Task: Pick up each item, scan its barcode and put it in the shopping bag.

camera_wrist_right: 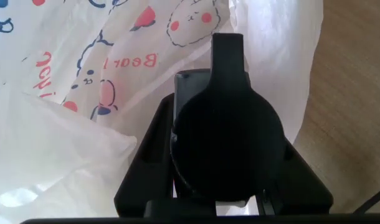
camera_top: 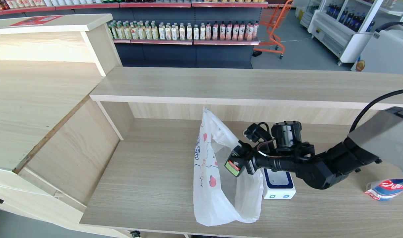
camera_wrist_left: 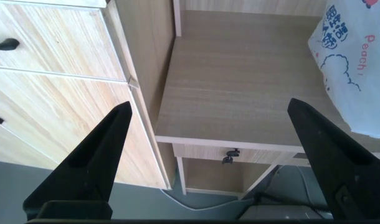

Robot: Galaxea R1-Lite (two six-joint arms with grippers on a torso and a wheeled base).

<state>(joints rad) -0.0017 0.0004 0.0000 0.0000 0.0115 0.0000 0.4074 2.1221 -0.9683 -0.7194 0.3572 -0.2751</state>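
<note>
1. The shopping bag (camera_top: 208,185): thin, crinkled white plastic, half see-through, faintly glossy.
2. The tabletop (camera_top: 148,185): pale wood grain, smooth, matt.
3. The scanner box (camera_top: 278,191): glossy white plastic.
4. The gripped item (camera_wrist_right: 224,137): black, smooth, matt.
5. The packet (camera_top: 386,189): shiny plastic film.

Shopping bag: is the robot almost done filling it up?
Not yet. The right gripper holds a small box at the mouth of the shopping bag, beside the scanner. A red-and-blue packet waits on the counter. What's already bagged is hidden.
</note>
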